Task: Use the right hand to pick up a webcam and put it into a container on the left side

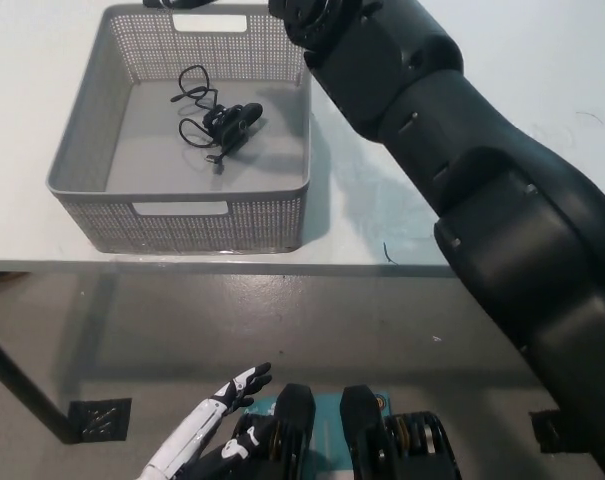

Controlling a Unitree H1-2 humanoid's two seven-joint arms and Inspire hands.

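the webcam [232, 122] lies on the floor of the bin [94, 140], near the middle and a little toward the far side, its cable in loose loops beside it toward the far left. it touches nothing but the bin floor. the bin sits on the white surface [502, 70], on the left part of it.

your right robot hand [177, 4] shows only as a few dark fingertips at the top edge, just past the bin's far wall. it grasps nothing that you can see, but whether the fingers are spread or curled you cannot tell from here. the right arm [452, 170] crosses above the bin's right far corner.

by the look of it the drop is done and the step in hand is to clear out. lift the robot hand well above the rim before you swing it right, so the fingers do not catch the far wall or the handle slot. keep the wrist high over the corner, or the arm may nudge the bin. move slowly; the cable could snag if a finger dips inside.

your left robot hand [217, 410] rests low at the bottom left, fingers apart, empty.
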